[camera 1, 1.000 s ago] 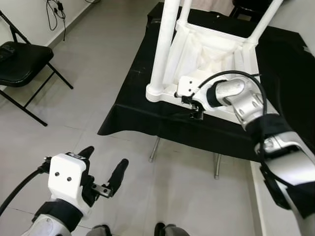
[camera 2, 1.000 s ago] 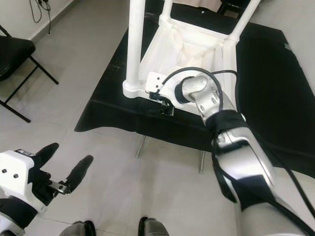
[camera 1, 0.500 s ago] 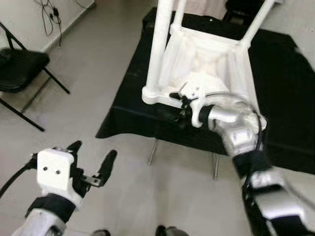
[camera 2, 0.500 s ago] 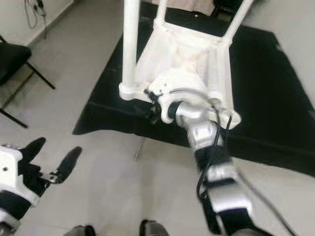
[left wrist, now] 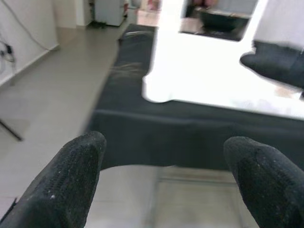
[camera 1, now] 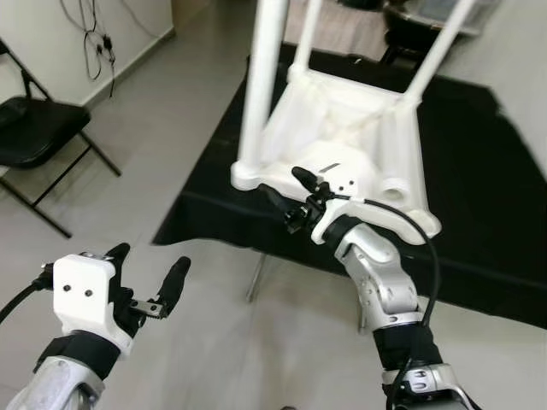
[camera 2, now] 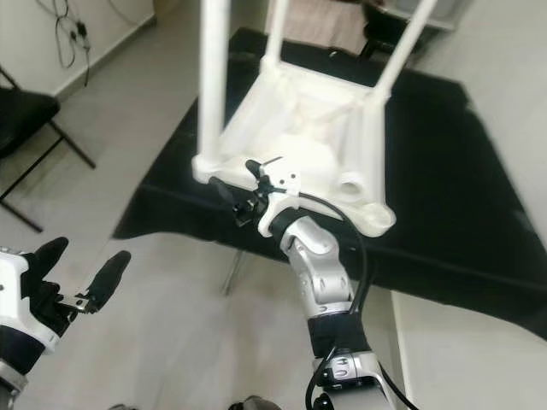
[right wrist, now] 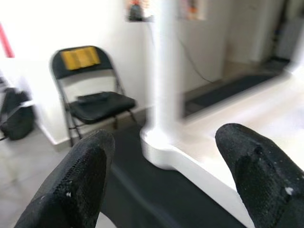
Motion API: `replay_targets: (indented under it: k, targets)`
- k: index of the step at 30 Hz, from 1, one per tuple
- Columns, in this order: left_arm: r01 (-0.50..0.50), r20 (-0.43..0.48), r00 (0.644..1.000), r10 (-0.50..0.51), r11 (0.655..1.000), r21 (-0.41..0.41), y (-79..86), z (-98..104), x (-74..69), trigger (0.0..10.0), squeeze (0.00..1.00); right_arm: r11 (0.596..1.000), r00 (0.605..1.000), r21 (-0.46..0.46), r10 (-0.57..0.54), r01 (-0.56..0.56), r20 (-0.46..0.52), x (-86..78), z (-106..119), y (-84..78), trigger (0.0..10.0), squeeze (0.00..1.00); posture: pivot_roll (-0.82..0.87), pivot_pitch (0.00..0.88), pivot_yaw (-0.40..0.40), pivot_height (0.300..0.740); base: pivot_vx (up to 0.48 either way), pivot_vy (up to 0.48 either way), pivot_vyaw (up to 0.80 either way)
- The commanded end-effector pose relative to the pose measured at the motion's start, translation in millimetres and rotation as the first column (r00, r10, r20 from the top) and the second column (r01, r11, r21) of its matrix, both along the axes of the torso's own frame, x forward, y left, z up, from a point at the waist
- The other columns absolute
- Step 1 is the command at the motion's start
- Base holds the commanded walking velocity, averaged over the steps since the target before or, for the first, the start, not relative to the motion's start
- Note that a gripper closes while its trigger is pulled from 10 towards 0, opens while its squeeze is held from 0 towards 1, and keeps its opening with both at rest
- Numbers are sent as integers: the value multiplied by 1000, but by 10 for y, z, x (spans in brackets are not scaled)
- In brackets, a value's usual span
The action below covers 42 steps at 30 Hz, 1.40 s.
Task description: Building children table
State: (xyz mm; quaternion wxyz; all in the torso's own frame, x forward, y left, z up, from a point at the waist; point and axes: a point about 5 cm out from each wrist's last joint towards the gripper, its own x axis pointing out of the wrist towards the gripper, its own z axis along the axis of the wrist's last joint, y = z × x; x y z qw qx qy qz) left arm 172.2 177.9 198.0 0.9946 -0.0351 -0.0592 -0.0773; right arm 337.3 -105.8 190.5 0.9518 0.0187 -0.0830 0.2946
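Note:
A white children's table lies upside down on a black-covered table. Three of its legs stand up, among them the near left leg. Inside it, by the near right corner, shows the round end of a loose leg. My right gripper is open in front of the white table's near edge, beside the near left corner, with nothing between its fingers. In the right wrist view the near left leg stands between the fingertips. My left gripper is open and empty, high over the floor, left of the black table.
A black folding chair stands at the left by the wall, with cables hanging behind it. Grey tiled floor lies between the chair and the black table. Thin metal legs hold that table up.
The view has shifted. My right arm has pulled back from the white table's near edge and turned, so its open fingers now point toward the near left corner. The left gripper stays open.

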Motion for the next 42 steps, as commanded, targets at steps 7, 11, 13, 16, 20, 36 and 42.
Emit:
replay_targets:
  k: [7, 11, 13, 16, 20, 36, 42]
  targets:
    - [7, 4, 1000, -7, 1000, -24, 13, -37, 39, 10000, 0, 999, 999, 7, -35, 36, -21, -17, -31, -2, 10000, 0, -93, 117, -121, 740, 0, 0, 0]
    - [6, 10, 1000, -6, 999, -41, 15, -43, 57, 10000, 0, 999, 999, 4, -47, 47, -23, 1, -41, -12, 10000, 0, -106, 108, -126, 740, 0, 0, 0]
    - [4, 11, 1000, -4, 999, -50, 18, -46, 66, 10000, 0, 999, 998, 4, -49, 49, -26, 10, -46, -13, 10000, 0, -108, 105, -124, 740, 0, 0, 0]
    - [3, 14, 1000, -2, 998, -57, 24, -47, 83, 10000, 0, 998, 998, 4, -55, 55, -34, 27, -55, -11, 10000, 0, -106, 100, -122, 740, 0, 0, 0]
    - [2, 15, 1000, -1, 998, -59, 29, -48, 95, 10000, 0, 998, 997, -4, -62, 62, -49, 42, -72, -5, 10000, 0, -103, 98, -120, 740, 0, 0, -408]
    - [-4, 24, 1000, 6, 998, -69, 48, -43, 134, 10000, 0, 999, 997, -11, -49, 48, -58, 55, -89, 37, 10000, 0, -100, 93, -110, 740, 0, 0, -800]
    - [-18, 36, 999, 21, 995, -93, 72, -30, 142, 10000, 0, 999, 997, 1, -40, 40, -59, 55, -94, 45, 10000, 0, -107, 90, -108, 740, 0, 0, -540]
